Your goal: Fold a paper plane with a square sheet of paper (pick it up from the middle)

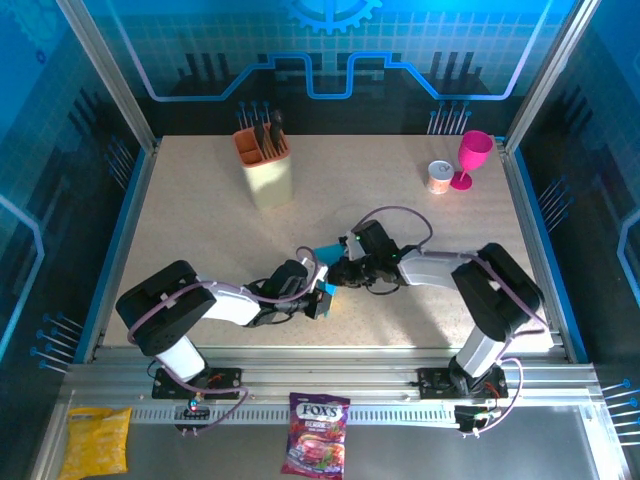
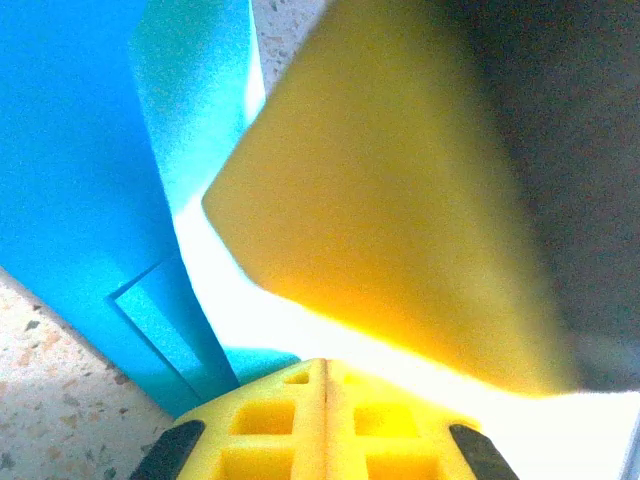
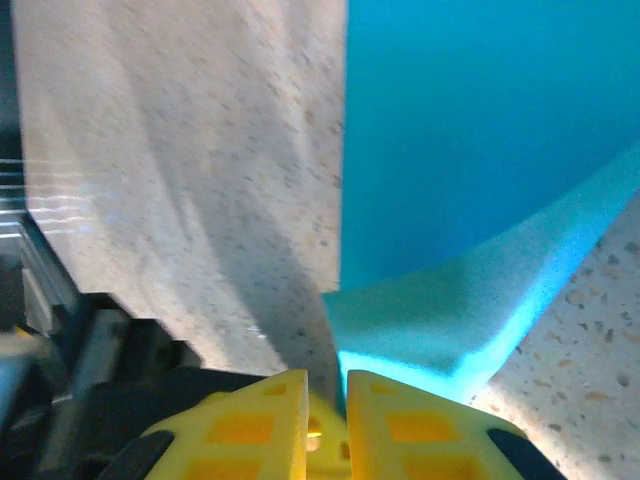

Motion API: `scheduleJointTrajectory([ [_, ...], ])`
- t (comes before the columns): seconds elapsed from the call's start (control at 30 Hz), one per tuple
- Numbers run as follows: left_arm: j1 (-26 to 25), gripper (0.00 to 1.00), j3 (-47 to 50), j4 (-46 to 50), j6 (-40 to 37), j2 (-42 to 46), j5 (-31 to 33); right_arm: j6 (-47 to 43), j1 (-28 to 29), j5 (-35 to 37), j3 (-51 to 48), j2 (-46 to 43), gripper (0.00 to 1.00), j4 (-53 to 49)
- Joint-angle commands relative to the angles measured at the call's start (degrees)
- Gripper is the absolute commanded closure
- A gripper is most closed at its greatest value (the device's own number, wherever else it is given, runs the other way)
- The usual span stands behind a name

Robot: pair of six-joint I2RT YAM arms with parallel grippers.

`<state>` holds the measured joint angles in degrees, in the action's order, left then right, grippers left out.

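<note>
The square sheet of paper [image 1: 325,251] is cyan-blue, partly folded, and lifted off the table between my two grippers near the middle. In the left wrist view the sheet [image 2: 80,180] rises up and to the left from my left gripper [image 2: 325,365], whose yellow fingers are pressed together on its lower edge. A large yellow finger [image 2: 400,200] of the other gripper looms just beyond. My left gripper [image 1: 322,293] points right. My right gripper [image 1: 345,270] faces it, almost touching. Its jaws [image 3: 326,385] stand slightly parted, and a curled fold of the sheet [image 3: 470,130] runs down into the narrow gap.
A beige utensil holder [image 1: 265,165] stands at the back left. A pink goblet [image 1: 473,158] and a small cup [image 1: 438,177] stand at the back right. Candy bags [image 1: 318,432] [image 1: 97,440] lie on the front rail, off the table.
</note>
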<state>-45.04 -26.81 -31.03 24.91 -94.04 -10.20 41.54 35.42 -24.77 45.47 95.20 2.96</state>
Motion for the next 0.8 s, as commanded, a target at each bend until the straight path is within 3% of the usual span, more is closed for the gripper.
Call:
scheduleJointTrajectory([
  [0.0, 0.7, 1.0, 2.5, 2.2, 0.9, -2.2, -0.1, -1.7, -3.0, 0.2, -1.0, -4.3, 0.82, -1.1],
  [0.23, 1.1, 1.0, 3.7, 0.0, 1.4, -2.7, -0.9, -3.0, -6.1, -3.8, -7.2, -6.0, 0.93, 7.0],
  [0.47, 1.2, 1.0, 4.0, -0.5, 1.4, -3.0, -1.6, -2.1, -2.9, -6.3, -8.5, -0.7, 0.98, 15.4],
  [0.77, 1.3, 1.0, 3.9, -0.3, 1.0, -3.5, -2.1, -1.8, -0.4, -5.4, -4.0, 8.5, 1.0, 16.7],
])
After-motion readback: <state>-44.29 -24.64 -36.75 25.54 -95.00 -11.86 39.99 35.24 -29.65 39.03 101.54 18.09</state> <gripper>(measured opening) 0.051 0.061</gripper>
